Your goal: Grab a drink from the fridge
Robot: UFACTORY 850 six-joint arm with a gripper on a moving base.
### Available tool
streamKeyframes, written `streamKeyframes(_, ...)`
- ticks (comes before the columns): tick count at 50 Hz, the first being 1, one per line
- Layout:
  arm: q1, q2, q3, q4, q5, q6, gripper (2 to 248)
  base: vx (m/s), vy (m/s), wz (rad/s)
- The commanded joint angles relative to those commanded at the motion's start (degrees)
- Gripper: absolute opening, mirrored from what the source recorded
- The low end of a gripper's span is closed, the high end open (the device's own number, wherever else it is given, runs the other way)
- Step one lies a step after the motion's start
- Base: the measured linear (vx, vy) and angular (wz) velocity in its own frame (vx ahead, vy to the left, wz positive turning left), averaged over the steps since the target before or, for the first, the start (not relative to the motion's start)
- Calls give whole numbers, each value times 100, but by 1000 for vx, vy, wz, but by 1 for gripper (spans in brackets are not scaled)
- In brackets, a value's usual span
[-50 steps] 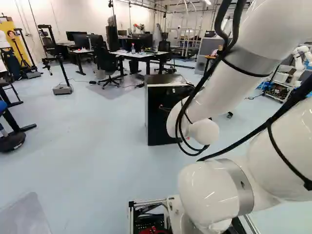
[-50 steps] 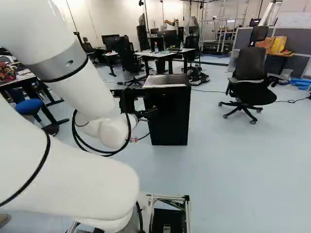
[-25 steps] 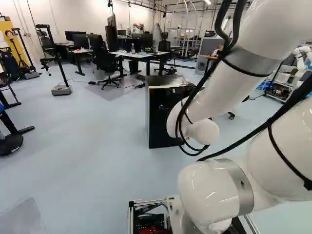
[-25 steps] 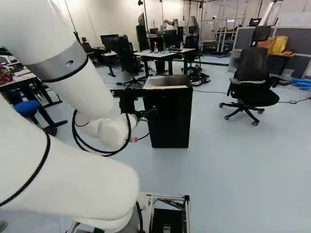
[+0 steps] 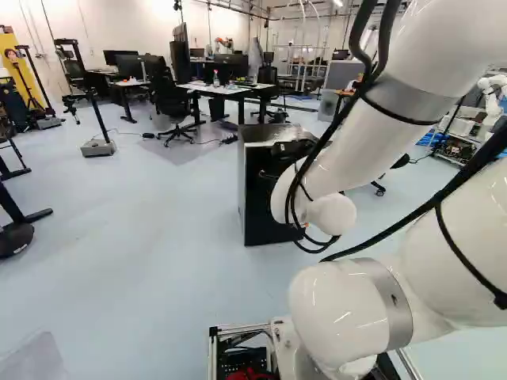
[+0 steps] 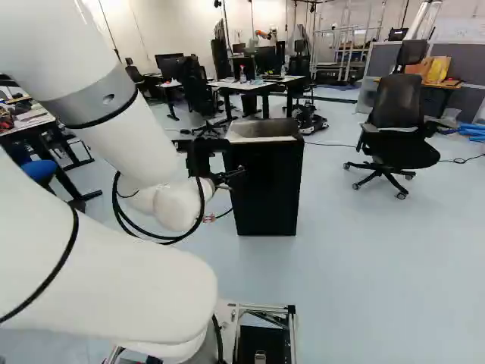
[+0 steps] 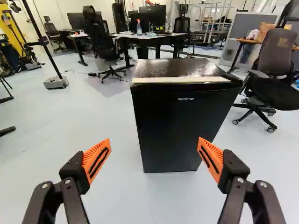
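Right base view: my white arm (image 6: 125, 133) slants down across the left side, and my end effector (image 6: 220, 179) shows just past its lower end, overlapping the edge of the fridge (image 6: 265, 186).
Wrist view: my end effector (image 7: 154, 142) is released — two black fingers spread wide, their orange pads (image 7: 97, 161) angled toward each other.
Fridge: ahead of my fingers, upright on the floor (image 7: 93, 140), its dark front facing me with the door shut. A pale strip runs along the front edge of its glossy top (image 7: 177, 68).
Cables: black ones (image 5: 303, 226) loop down beside my arm's pale rounded joint (image 5: 331, 214) in the left base view.
Surface: a white-topped table (image 5: 198, 89) stands behind the fridge, carrying a bottle (image 7: 139, 28) and monitors (image 7: 155, 15).
Office chair: dark and on castors (image 6: 398, 110), to the right of the fridge in the right base view.
Second chair: black (image 5: 170, 99), close to the near end of the white-topped table.
Pole stand: a grey base (image 5: 98, 148) with a slim dark pole, well apart from the fridge at the left of the left base view.
Another robot: white (image 5: 491, 95), at that view's right edge.
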Motion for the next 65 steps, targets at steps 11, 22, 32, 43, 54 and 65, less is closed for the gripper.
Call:
streamKeyframes(11,0,0,0,0,0,0,247,93,35,-12)
streamKeyframes(22,0,0,0,0,0,0,247,87,35,-14)
streamKeyframes(32,0,0,0,0,0,0,247,72,43,-15)
streamKeyframes(43,0,0,0,0,0,0,247,65,46,-14)
streamKeyframes(54,0,0,0,0,0,0,247,57,46,-9)
streamKeyframes(65,0,0,0,0,0,0,247,56,50,-10)
